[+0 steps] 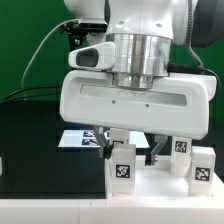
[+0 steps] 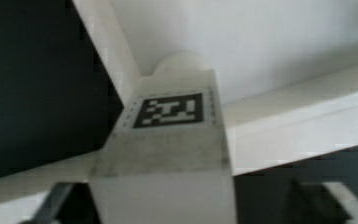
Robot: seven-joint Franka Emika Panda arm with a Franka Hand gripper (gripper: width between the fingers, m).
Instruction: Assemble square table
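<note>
Jaws open around 1 leg (image 2: 169, 135), standing upright on the square top (image 1: 160, 195), likely for corner hole insertion.

The exterior view shows four short chunky white plastic legs with black-and-white square tags (image 1: 122, 168) (image 1: 181, 146) (image 1: 202, 171), one large flat white square top (image 1: 160, 198), and one marker board (image 1: 76, 139).

White legs (image 1: 123, 166) bear black-and-white square tags (image 2: 172, 110); the tabletop (image 1: 150, 200) is white.

Black table (image 1: 30, 130) w/ marker board (image 1: 78, 138)
</note>
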